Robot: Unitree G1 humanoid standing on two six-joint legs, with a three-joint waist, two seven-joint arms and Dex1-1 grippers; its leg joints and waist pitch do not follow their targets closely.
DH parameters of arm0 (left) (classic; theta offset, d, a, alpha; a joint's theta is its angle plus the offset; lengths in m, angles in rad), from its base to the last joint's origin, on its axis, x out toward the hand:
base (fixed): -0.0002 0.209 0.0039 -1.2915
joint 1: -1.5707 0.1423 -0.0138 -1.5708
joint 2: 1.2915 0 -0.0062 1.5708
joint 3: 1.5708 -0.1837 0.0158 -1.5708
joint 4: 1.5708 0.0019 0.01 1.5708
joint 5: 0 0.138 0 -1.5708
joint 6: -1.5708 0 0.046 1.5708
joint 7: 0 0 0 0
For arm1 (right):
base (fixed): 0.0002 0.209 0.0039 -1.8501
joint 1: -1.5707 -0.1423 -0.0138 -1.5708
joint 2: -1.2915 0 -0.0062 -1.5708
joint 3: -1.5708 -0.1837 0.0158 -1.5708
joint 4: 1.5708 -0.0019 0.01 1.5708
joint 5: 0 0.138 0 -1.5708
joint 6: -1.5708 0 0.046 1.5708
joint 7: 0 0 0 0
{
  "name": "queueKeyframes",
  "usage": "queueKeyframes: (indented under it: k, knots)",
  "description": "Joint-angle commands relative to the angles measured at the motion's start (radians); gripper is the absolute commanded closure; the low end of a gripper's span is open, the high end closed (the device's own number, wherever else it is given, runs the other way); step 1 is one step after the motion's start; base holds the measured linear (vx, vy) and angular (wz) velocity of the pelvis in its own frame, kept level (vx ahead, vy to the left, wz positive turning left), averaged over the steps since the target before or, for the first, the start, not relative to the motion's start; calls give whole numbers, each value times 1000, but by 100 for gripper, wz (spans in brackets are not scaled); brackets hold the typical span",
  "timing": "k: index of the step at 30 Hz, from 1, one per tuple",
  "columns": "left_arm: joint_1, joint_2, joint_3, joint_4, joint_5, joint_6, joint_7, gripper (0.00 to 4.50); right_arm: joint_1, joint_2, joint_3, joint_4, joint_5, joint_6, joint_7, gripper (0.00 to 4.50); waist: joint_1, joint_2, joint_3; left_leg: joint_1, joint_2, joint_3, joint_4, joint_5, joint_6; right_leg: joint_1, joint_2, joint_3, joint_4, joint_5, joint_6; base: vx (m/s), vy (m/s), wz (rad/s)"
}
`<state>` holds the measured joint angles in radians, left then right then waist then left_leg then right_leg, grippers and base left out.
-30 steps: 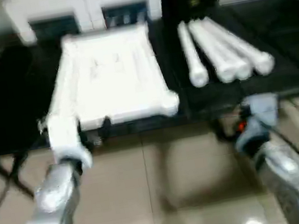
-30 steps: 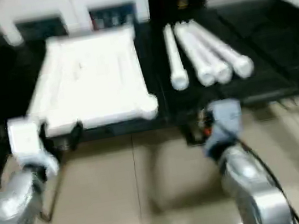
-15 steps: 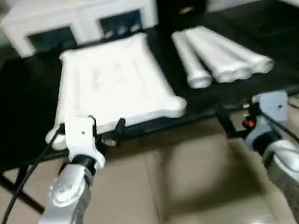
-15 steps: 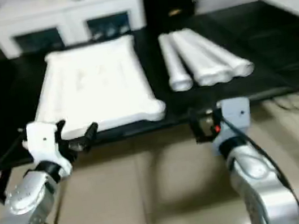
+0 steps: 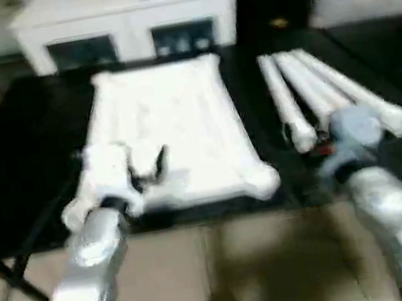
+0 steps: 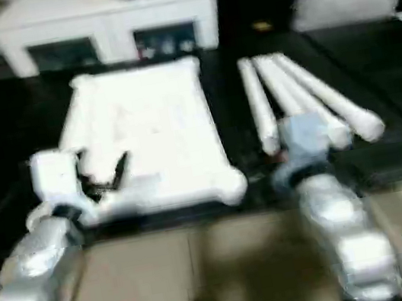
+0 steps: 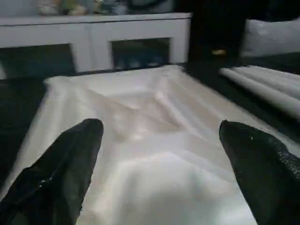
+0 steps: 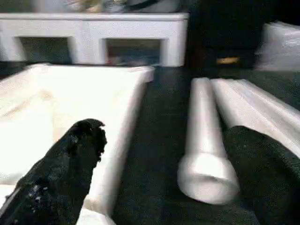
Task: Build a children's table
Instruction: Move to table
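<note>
My left fingers [image 7: 84, 159] stand spread wide with nothing between them, hanging over the near left part of the white table top [image 5: 173, 124]. In the left wrist view the top's pale surface runs out between the two black tips. My right fingers [image 8: 79, 154] are just as wide apart and just as empty, and they hang above the near ends of the legs [image 5: 323, 95]. In the right wrist view the nearest leg's round end sits between the tips, but I do not see them touching it.

The table top lies flat on the black counter [image 5: 18, 165], left of centre, its long side running from near to far, with a rounded corner socket [image 5: 266, 180] at its near right corner. The legs lie side by side to its right, close together, their thick ends toward me. I make out at least three; the bundle is too blurred to count a fourth with certainty. Beyond the counter stands a white cabinet [image 5: 126, 24] with glass doors.

By my reckoning the build has not begun. No leg stands in any socket, and the parts lie apart. What is left is the whole job: picking up each leg and seating it in a corner of the top.
</note>
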<state>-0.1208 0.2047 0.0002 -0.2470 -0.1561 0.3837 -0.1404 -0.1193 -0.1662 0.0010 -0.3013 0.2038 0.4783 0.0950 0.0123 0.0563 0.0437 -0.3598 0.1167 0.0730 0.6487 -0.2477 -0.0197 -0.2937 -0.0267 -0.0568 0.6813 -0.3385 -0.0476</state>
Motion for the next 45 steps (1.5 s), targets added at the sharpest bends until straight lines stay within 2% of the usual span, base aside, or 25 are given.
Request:
queueKeyframes:
  k: [1, 4, 6, 7, 8, 12, 14, 15, 16, 18, 20, 21, 22, 23, 27, 28, 29, 30, 34, 38, 39, 40, 41, 44, 45]
  knots:
    - [-21, -2, -9, 23, 12, -14, -8, 3, -6, -3, -19, 15, -4, -3, 2, 0, -37, 30, -60, 149, 167, -140, -131, -227, 320, -128, -37, 8, 48, 4, 87, 197, 50, 8]
    - [-33, 1, -14, 44, 16, -21, -13, 3, -12, 5, -20, 28, -7, -12, -1, 0, -24, -7, -49, 110, 118, -55, -133, -45, 400, -149, -60, 23, 11, 143, 98, 181, 15, 4]
    - [-40, 3, -20, 60, 16, -27, -21, 3, -19, 5, -26, 43, -11, -18, -7, 0, 8, -82, -48, 25, -23, 38, -64, -222, 269, -30, -116, 122, -155, -11, 44, 155, -47, 3]
    - [-41, 4, -20, 66, 16, -30, -25, 3, -20, 6, -28, 49, -12, -21, -9, 0, 41, -69, -63, -26, -33, 18, 65, -136, 194, 55, -231, 206, -188, -248, -74, 158, -72, -9]
    - [-41, 4, -20, 66, 16, -30, -25, 3, -20, 6, -28, 49, -12, -21, -9, 0, 44, -78, -59, -74, -22, 6, 93, -35, 122, 84, -212, 183, -172, -252, -129, 247, -84, -9]
    - [-34, 22, -27, 80, 27, -34, -54, 3, 13, 15, -16, 25, -15, -18, -10, 0, 61, -8, -44, -75, 27, 6, -25, 121, 85, 63, -124, 73, -185, -180, -232, 153, 4, -3]
    - [-40, 24, -30, 75, 23, -32, -62, 3, 24, 15, -9, 0, -10, -16, -1, 0, 3, 77, -29, 77, 152, -95, -158, -313, 122, -59, -11, 2, -29, -182, -69, 239, 111, -1]
    - [-41, 23, -29, 75, 20, -33, -67, 3, 28, 15, -5, -10, -8, -20, 4, 0, -5, 67, -61, 140, 173, -136, -150, -342, 195, -100, -27, 5, 29, -67, -11, 205, 105, -1]
    - [-41, 23, -29, 75, 20, -33, -67, 3, 28, 15, -5, -10, -8, -20, 4, 0, -5, 67, -61, 140, 173, -136, -150, -342, 195, -100, -27, 5, 29, -67, -11, 185, 61, 9]
    - [-31, 8, -45, 75, 32, -42, -56, 3, 44, -4, -4, -6, -18, -32, 23, 0, -17, 26, -65, 160, 168, -125, -118, -9, 419, -169, -57, 15, 53, 39, 120, 175, 31, 7]
    - [-27, 6, -49, 72, 33, -41, -54, 3, 42, -5, -10, 2, -18, -33, 25, 0, -5, -39, -59, 95, 58, -14, -89, -10, 368, -120, -91, 63, -76, 191, 73, 138, -42, 7]
    - [-24, 5, -49, 69, 32, -42, -53, 3, 41, -5, -14, 6, -18, -34, 26, 0, 29, -90, -40, -14, -48, 42, 13, -148, 264, 3, -172, 168, -178, -10, 48, 125, -73, 6]
    - [-23, 4, -48, 69, 31, -42, -52, 3, 39, -7, -14, 9, -21, -33, 25, 0, 29, -90, -40, -14, -48, 42, 13, -148, 264, 3, -172, 168, -178, -10, 48, 128, -79, -6]
    - [-15, -8, -36, 69, 21, -46, -42, 3, 38, -11, -12, 13, -31, -30, 24, 0, 52, -75, -72, -92, -16, 0, 84, 6, 125, 93, -221, 181, -142, 49, -97, 71, -21, -10]
    - [20, -31, 1, 69, -5, -60, -37, 3, 61, -29, 7, -17, -25, 1, 38, 0, 33, -13, -60, -44, 68, -17, -71, 397, 96, -8, -57, 28, -51, 543, -111, 109, -9, -11]
    - [28, -28, -5, 63, -1, -63, -42, 3, 69, -29, 11, -23, -25, -1, 42, 0, 33, -13, -60, -44, 68, -17, -71, 397, 96, -8, -57, 28, -51, 543, -111, 82, 34, -1]
    - [37, -21, -15, 52, 14, -66, -42, 3, 77, -29, 16, -29, -23, 2, 46, 0, 32, 2, -89, 41, 146, -79, -42, 656, 144, -66, -79, 50, -34, 446, -75, 149, 38, 3]
    - [41, -24, -18, 48, 20, -67, -37, 3, 79, -29, 19, -25, -27, 1, 47, 0, 35, 5, -84, 46, 170, -100, -57, 746, 138, -74, -81, 53, -35, 337, -79, 149, 38, 3]
    - [46, -22, -26, 38, 24, -62, -37, 3, 73, -18, 14, -18, -27, 8, 40, 0, 35, -1, -67, 26, 219, -115, -135, 368, 324, -89, -61, 22, 1, 55, -171, -7, -9, 1]
    - [43, -13, -30, 35, 31, -66, -48, 3, 67, -7, 12, -27, -18, 20, 40, 0, 18, -35, -56, -18, 133, -66, -147, -148, 326, -75, -78, 18, -66, 2, -424, -85, -115, 3]
    - [42, -10, -31, 35, 33, -76, -53, 3, 68, -5, 13, -31, -16, 23, 40, 0, 26, -75, -54, -26, -16, 42, 36, -227, 209, -61, -102, 32, -195, -153, -486, -119, -176, 9]
    - [41, -7, -31, 33, 31, -76, -63, 3, 76, -4, 14, -38, -13, 26, 38, 0, 45, -73, -36, -46, -16, 79, 167, -166, 130, -40, -156, 62, -227, -371, -371, -121, -177, 2]
    - [37, 0, -36, 32, 34, -74, -75, 3, 83, -4, 13, -40, -11, 23, 36, 0, 49, -70, -14, -51, -14, 69, 156, -135, 87, -55, -155, 75, -235, -545, -164, -169, -243, 1]
    - [36, 4, -39, 30, 31, -68, -85, 3, 92, -2, 10, -42, -17, 20, 29, 0, 51, -55, -19, -13, 21, 37, 15, -139, 98, -27, -151, 65, -245, -580, 127, -70, -87, -1]
    - [36, 6, -40, 29, 33, -68, -85, 3, 93, -1, 10, -42, -18, 21, 29, 0, 58, -38, -41, 26, 85, 6, -57, -127, 112, -42, -109, 36, -217, -440, 166, -98, -79, 12]
